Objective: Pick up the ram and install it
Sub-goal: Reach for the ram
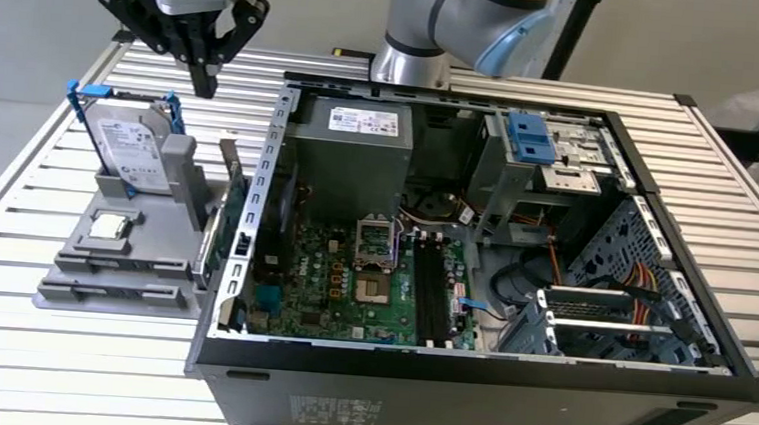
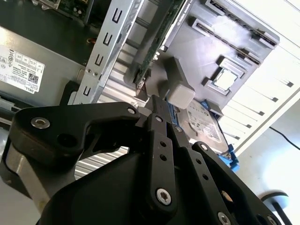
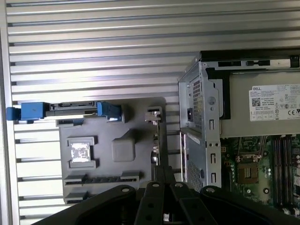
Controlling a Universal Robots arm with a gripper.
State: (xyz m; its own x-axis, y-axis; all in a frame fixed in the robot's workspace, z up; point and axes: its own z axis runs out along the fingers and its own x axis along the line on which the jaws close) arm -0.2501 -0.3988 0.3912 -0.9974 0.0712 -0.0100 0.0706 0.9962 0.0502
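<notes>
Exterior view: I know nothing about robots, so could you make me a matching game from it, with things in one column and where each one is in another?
Things:
1. silver-labelled hard drive in a blue frame
2. small square silver processor chip
3. long thin dark ram stick
4. black robot hand

Places:
A. lying flat in a pocket of the grey plastic holder
B. in the air over the holder
C. standing upright in the holder, label showing
D. on edge in a long slot at the holder's front

Pairs: 1-C, 2-A, 3-D, 4-B
</notes>
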